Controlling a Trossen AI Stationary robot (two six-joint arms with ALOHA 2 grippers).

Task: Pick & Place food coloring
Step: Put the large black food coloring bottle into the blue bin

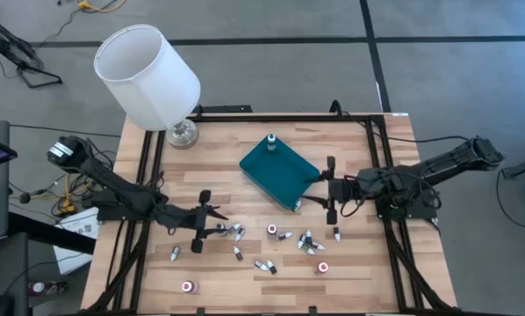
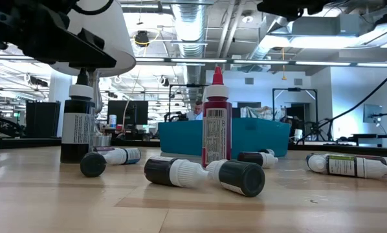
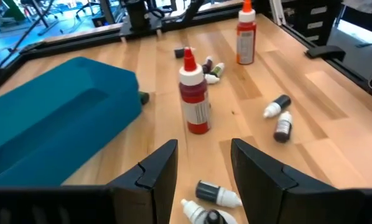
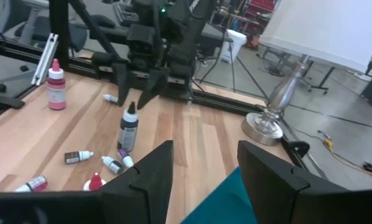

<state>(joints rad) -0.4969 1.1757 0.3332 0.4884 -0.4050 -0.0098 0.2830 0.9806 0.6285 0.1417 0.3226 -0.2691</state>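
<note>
Counting from the high view: approx 15 food coloring bottles (image 1: 271, 230) scattered across the table's (image 1: 245, 290) near half, 1 teal tray (image 1: 278, 169), 1 lamp (image 1: 148, 75), 2 arms. Most bottles lie on their sides; several stand upright, incl. a dark one (image 1: 219, 226) just past the left gripper (image 1: 201, 221) fingertips, a red one (image 1: 187, 287) near the front-left edge and another at (image 1: 322, 268).

Left gripper: fingers part open, holding nothing, tips pointed at the bottle cluster. Right gripper (image 1: 330, 188): fingers also part open, empty, tips just beside the tray's near corner, 1 small bottle (image 1: 336, 233) a little off to their side.

Room: far half of the table is bare wood apart from tray and lamp base (image 1: 182, 133); bare strip between left fingers and the tray. Cluster sits well in from the right edge; the red bottle at front-left is closest to an edge.

Views differ: left wrist view shows a tall red bottle (image 3: 193, 93) upright straight ahead of its fingers (image 3: 158, 169), 2 bottles lying between the fingertips, an orange-red one (image 3: 246, 37) upright farther off, tray wall (image 3: 61, 118) alongside. Right wrist view shows the dark upright bottle (image 4: 129, 127) ahead with the left arm's open gripper (image 4: 139, 84) behind it, plus a pink bottle (image 4: 56, 86) upright to one side. Low view shows labels on the bottles (image 2: 217, 123) and a person in the room beyond the tray (image 2: 180, 137); grippers can't be judged there.
</note>
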